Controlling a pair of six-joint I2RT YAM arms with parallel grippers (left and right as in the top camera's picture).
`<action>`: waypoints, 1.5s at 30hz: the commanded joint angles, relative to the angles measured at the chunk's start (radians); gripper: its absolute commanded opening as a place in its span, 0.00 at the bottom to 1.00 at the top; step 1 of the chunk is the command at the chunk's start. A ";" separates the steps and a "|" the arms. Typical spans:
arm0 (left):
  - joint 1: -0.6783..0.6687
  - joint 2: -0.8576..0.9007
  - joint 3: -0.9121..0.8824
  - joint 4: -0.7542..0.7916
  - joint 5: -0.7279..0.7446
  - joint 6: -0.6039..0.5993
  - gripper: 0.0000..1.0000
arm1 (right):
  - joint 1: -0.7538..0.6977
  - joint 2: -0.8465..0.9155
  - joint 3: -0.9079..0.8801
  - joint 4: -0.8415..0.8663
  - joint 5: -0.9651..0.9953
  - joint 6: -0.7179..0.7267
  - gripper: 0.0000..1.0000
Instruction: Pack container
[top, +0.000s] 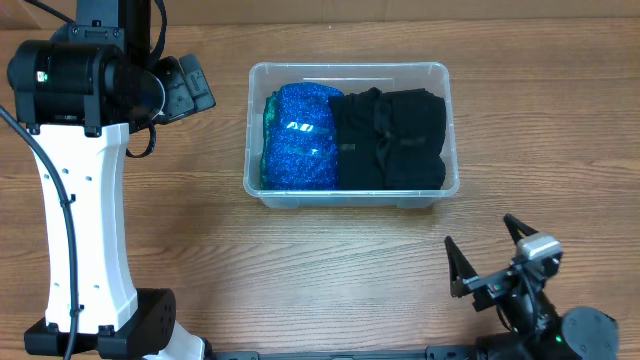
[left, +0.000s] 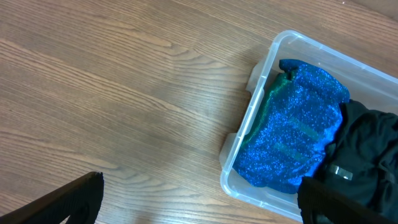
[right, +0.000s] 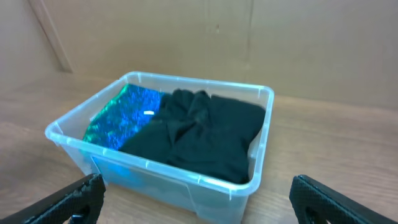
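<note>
The clear plastic container (top: 452, 130) stands at the middle back of the table. It holds a folded sparkly blue cloth (top: 300, 135) on its left and a folded black cloth (top: 390, 140) on its right. It also shows in the left wrist view (left: 239, 162) and the right wrist view (right: 186, 177). My left gripper (top: 190, 85) is open and empty, raised to the left of the container. My right gripper (top: 490, 255) is open and empty, low near the front right, facing the container.
The wooden table (top: 330, 270) stretches around the container. The white left arm column (top: 85, 230) rises at the front left. A cardboard wall (right: 249, 43) stands behind the table.
</note>
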 joint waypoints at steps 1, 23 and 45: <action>0.004 0.000 -0.001 -0.002 -0.012 0.015 1.00 | -0.003 -0.026 -0.077 0.031 -0.013 -0.004 1.00; 0.004 0.000 -0.001 -0.002 -0.012 0.015 1.00 | -0.077 -0.027 -0.294 0.113 0.001 -0.004 1.00; 0.004 0.000 -0.001 -0.002 -0.012 0.015 1.00 | -0.114 -0.039 -0.418 0.252 0.048 -0.004 1.00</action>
